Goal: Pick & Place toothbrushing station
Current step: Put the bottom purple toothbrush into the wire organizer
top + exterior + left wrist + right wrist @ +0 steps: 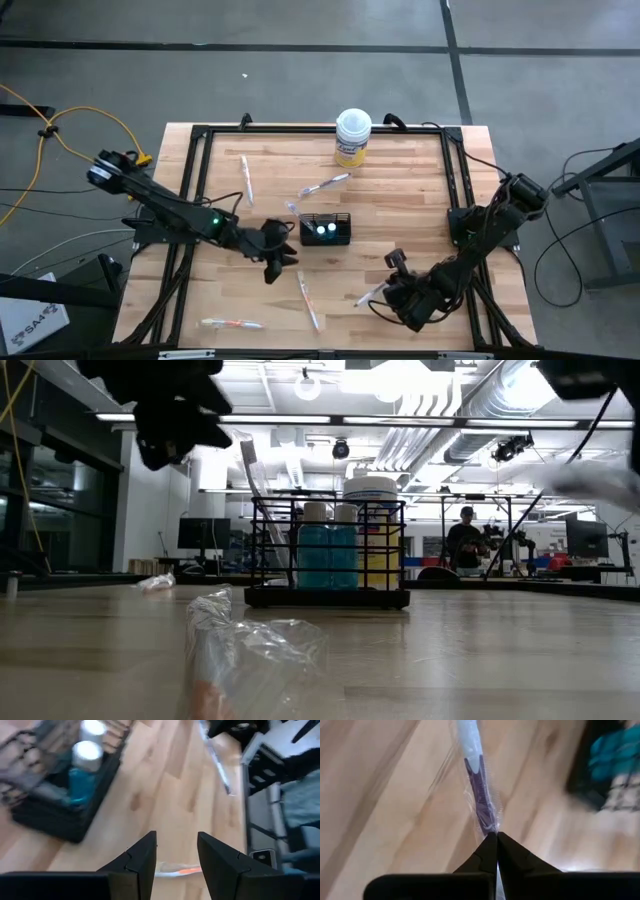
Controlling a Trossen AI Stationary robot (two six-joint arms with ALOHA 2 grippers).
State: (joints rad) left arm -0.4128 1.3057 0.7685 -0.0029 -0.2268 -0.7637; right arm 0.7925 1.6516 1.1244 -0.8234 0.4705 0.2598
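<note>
The right gripper [497, 836], at five o'clock on the table [400, 190], has its jaws pinched on a wrapped toothbrush [479, 785] by the handle; it may slip out. The left gripper [176, 855], jaws parted and empty, hovers beside the holder [326, 229] and could nudge it.

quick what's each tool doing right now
left tool: open, empty, beside the holder
right tool: closed on a wrapped toothbrush

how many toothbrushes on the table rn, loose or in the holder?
6 visible: one standing in the holder at, one far left at, one behind the holder at, one in front at, one at the near edge at, one pinched by the right tool at. More may be hidden.
</note>
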